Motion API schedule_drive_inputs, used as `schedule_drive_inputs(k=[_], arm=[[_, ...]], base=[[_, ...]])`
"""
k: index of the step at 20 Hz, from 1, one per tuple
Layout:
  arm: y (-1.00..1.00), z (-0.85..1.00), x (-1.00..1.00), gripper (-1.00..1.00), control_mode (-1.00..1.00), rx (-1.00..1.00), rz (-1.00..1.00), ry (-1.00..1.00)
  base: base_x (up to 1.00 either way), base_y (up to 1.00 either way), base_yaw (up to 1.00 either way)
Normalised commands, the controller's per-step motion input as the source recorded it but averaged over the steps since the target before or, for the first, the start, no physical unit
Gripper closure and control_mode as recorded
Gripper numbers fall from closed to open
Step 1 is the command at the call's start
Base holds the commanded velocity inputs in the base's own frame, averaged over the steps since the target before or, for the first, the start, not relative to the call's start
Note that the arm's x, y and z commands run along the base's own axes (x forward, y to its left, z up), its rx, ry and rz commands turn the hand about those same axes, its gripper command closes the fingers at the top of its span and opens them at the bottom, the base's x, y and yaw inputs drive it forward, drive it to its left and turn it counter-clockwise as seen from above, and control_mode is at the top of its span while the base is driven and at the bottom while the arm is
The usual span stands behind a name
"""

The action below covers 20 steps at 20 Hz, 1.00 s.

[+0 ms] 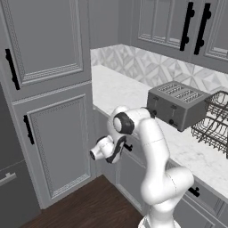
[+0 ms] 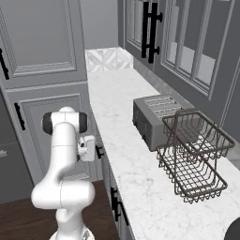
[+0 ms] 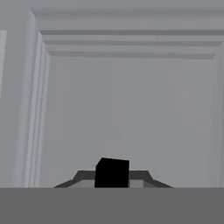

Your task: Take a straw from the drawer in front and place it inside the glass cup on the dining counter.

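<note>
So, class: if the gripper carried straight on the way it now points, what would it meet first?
Most likely the drawer front: the gripper faces its recessed grey panel, apparently already closing on the black handle, so contact looks immediate, though depth is unclear.

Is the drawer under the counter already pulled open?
No, in the right base view the drawer front sits flush below the counter edge, with the gripper at its black handle.

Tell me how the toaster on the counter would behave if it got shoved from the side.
The toaster is a low, boxy body sitting flat, so it would probably slide rather than tip. The marble-look counter looks smooth, so it may skid fairly easily. The wire dish rack stands close beside it, so a push that way would likely bump it.
</note>
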Motion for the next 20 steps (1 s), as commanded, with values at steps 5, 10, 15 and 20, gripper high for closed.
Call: schedule_drive_inputs(k=[5,10,15,20], arm=[[0.8,0.0,-0.56,1.0,-1.0,0.0,0.0,0.0],[1.0,0.06,-0.63,1.0,-1.0,0.0,0.0,0.0],[1.0,0.17,-0.58,1.0,-1.0,0.0,0.0,0.0],[0.98,0.23,-0.49,-1.0,-1.0,0.01,0.0,0.03]], base=[[0.0,0.0,0.0],[0.0,0.0,0.0],[0.0,0.0,0.0],[0.0,0.0,0.0]])
